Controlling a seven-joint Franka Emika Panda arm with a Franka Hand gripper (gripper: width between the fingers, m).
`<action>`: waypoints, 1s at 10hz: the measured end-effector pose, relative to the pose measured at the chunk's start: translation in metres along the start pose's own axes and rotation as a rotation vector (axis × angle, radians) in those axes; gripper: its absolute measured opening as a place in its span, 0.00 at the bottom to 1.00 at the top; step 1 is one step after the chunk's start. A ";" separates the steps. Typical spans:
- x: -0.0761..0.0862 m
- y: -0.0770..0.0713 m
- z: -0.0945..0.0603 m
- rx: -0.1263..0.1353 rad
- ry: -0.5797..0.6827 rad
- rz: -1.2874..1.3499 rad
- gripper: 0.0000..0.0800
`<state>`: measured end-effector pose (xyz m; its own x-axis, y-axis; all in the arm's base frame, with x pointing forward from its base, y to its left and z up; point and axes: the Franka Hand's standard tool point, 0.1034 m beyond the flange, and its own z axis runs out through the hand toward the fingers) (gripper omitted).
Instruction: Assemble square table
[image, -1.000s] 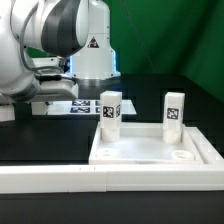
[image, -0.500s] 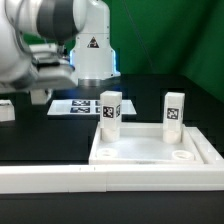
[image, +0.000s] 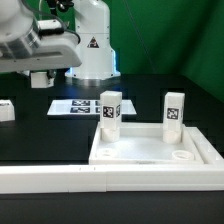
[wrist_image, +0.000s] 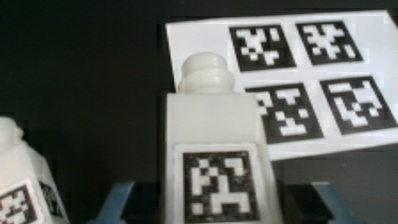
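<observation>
Clamping a tagged white leg (wrist_image: 214, 120), the pincer (wrist_image: 228, 200) hangs near the marker board (wrist_image: 302, 75) — four square tags.

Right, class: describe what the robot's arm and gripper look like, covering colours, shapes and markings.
The arm has smooth, rounded white shells with dark grey bands at the joints. Its white base carries a black warning triangle. The gripper has two blue-grey fingers, seen in the wrist view. A loose cable can be made out.

The leg (wrist_image: 214, 125) and square top (image: 148, 150) look smooth white plastic, the table (image: 40, 140) matt black.
</observation>
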<state>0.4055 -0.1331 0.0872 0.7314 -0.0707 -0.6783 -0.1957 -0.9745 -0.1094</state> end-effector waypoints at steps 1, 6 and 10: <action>0.007 -0.014 -0.008 -0.023 0.051 -0.018 0.36; 0.045 -0.049 -0.076 -0.112 0.404 -0.134 0.36; 0.055 -0.062 -0.116 -0.141 0.634 -0.163 0.36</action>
<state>0.5336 -0.1008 0.1415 0.9951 0.0105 -0.0981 0.0057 -0.9988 -0.0491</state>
